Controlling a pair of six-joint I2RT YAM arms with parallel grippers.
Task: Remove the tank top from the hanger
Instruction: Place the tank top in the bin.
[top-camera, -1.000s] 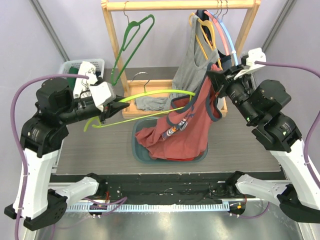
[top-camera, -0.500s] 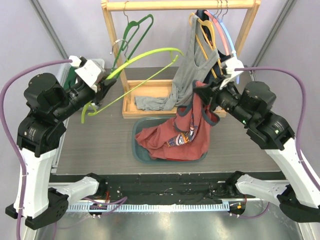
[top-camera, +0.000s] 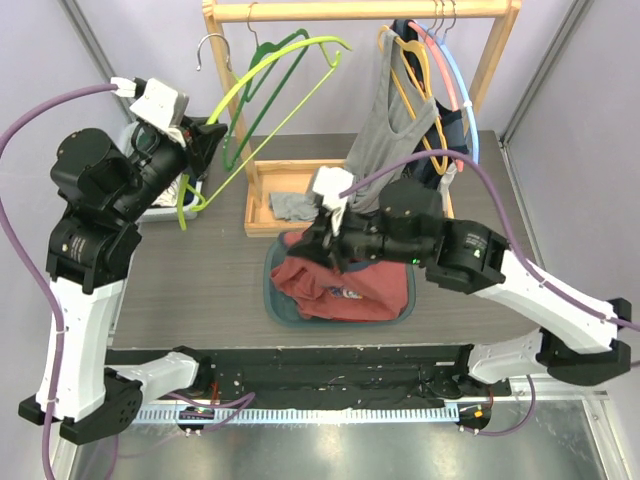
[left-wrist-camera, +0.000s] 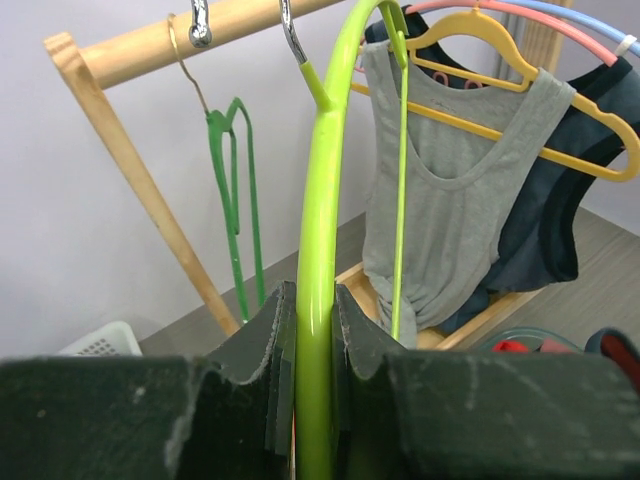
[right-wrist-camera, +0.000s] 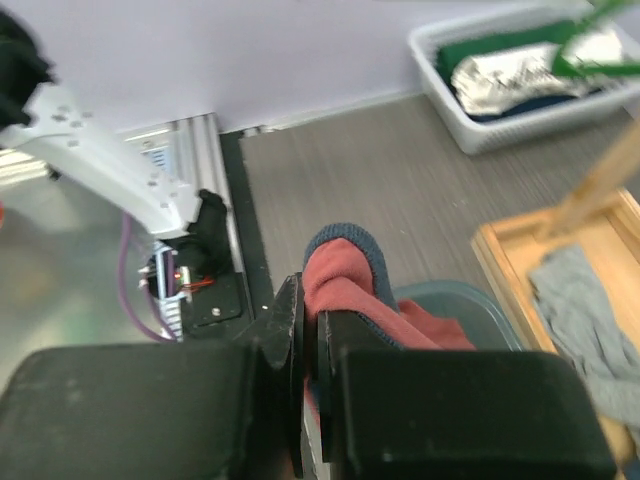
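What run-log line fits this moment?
left gripper: shut on lime green plastic hanger, bare | right gripper: shut on red fabric tank top over teal plastic bin

A rack (top-camera: 360, 10) is set at the back of the table (top-camera: 180, 290), with a bin (top-camera: 271, 295) just before its base and a basket (right-wrist-camera: 540, 128) to its left. The tank top (top-camera: 340, 295) is heaped in the bin, one edge pinched above it by the right gripper (right-wrist-camera: 311, 320). The hanger (left-wrist-camera: 322, 200) is clamped in the left gripper (left-wrist-camera: 315, 320) up by the rail's left end, apart from the tank top; other garments (top-camera: 385, 130) are hung at the rail's right end.
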